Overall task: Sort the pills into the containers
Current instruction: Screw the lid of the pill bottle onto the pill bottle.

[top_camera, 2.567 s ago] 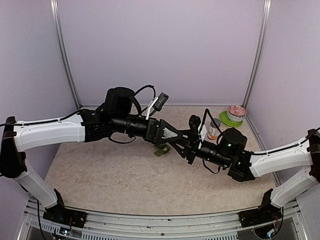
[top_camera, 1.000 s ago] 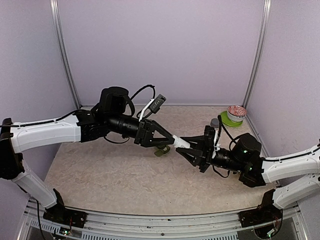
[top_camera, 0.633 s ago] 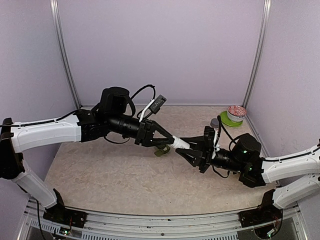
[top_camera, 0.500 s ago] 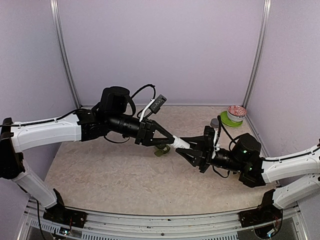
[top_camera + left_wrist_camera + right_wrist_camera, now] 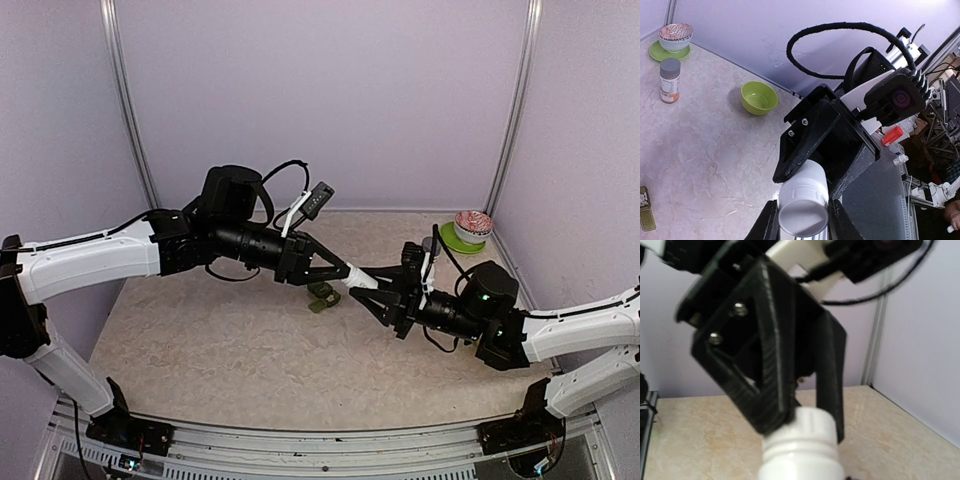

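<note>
A white pill bottle (image 5: 360, 281) hangs in mid-air over the table's middle, held between both arms. My left gripper (image 5: 347, 274) is shut on its ribbed cap (image 5: 812, 427). In the left wrist view the bottle (image 5: 807, 200) sits between my left fingers (image 5: 767, 222). My right gripper (image 5: 374, 288) is shut on the body at the other end, and its black jaws close round the bottle's far end in the left wrist view. Below the bottle, a small green pill organiser (image 5: 323, 297) lies on the table. No loose pills show.
A patterned bowl (image 5: 472, 224) stands on a green saucer (image 5: 460, 241) at the back right. Beside it is a grey-capped bottle (image 5: 669, 80), partly hidden behind the right arm in the top view. A green bowl (image 5: 759, 97) sits on the table near the right wall.
My left gripper has closed on the bottle's cap. Both grippers and the bottle have risen slightly.
</note>
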Tool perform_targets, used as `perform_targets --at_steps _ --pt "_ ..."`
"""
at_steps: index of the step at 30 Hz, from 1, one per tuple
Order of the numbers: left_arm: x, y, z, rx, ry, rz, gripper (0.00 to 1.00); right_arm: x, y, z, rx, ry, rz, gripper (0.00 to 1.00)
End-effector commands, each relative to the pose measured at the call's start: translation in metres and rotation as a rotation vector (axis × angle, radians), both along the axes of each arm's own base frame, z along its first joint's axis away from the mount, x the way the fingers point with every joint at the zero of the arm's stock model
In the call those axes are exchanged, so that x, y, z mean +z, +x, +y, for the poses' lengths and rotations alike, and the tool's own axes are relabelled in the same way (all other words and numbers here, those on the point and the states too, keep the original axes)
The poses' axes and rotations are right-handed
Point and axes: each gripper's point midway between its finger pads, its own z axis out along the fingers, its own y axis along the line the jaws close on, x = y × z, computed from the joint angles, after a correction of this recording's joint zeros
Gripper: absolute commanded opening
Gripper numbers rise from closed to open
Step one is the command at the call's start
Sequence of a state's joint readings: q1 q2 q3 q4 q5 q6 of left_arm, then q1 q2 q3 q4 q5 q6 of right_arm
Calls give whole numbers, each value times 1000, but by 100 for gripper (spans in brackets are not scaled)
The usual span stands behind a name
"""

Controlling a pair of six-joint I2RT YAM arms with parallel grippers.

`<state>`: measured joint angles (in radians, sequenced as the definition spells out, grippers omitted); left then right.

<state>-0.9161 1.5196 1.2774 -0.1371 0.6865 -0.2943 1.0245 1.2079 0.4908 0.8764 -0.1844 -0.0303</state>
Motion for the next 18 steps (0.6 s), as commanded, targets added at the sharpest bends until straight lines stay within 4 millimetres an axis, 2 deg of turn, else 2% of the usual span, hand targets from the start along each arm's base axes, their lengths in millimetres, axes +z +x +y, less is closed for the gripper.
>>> perform_targets --at_steps 1,7,18 --pt "-5 -13 -17 -9 25 -29 12 9 12 2 -49 15 23 27" --pt "-10 -15 -24 -11 26 -10 12 20 10 3 -37 36 9 27" --pt "8 -23 -14 -108 -102 23 14 37 -16 -12 47 120 -66 27"
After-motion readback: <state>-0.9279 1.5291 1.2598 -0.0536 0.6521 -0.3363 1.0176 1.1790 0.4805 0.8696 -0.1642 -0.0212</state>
